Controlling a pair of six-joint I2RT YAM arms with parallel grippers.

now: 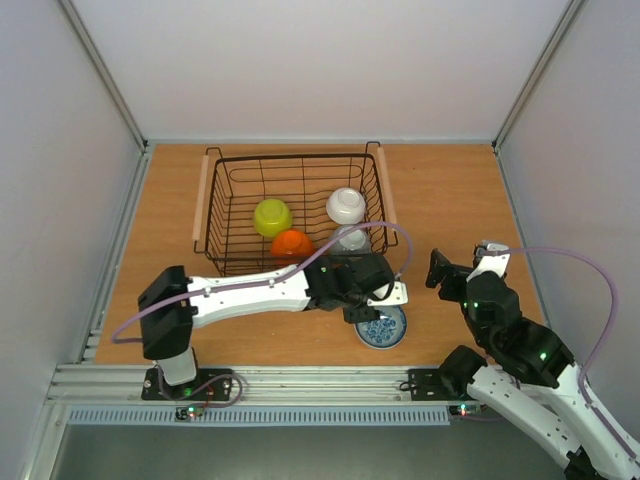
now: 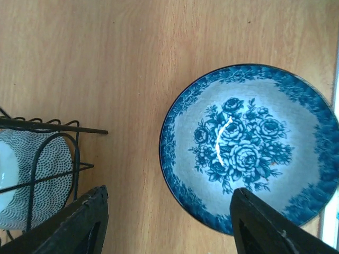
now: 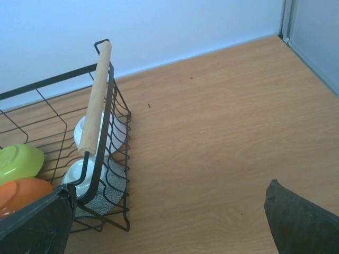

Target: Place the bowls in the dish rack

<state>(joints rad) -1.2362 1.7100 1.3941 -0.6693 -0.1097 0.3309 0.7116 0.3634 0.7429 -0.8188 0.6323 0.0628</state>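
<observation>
A white bowl with a blue flower pattern (image 1: pixel 382 328) (image 2: pixel 249 148) sits upright on the table in front of the dish rack (image 1: pixel 212 170). My left gripper (image 1: pixel 372 312) (image 2: pixel 169 230) hangs open over its rim. One finger (image 2: pixel 265 225) is above the inside of the bowl and the other (image 2: pixel 87 222) is outside it. In the rack lie a yellow-green bowl (image 1: pixel 272 216), an orange bowl (image 1: pixel 291 244), a white bowl (image 1: pixel 345 205) and a grey speckled bowl (image 1: pixel 350 238) (image 2: pixel 45 169). My right gripper (image 1: pixel 462 262) (image 3: pixel 169 235) stands open and empty to the right of the rack.
The rack's near right corner (image 2: pixel 63 128) is close to my left gripper's outer finger. Its right wooden handle (image 3: pixel 95 100) lies left of my right gripper. White walls close the table at the back and sides, and a metal rail (image 1: pixel 250 380) runs along the front.
</observation>
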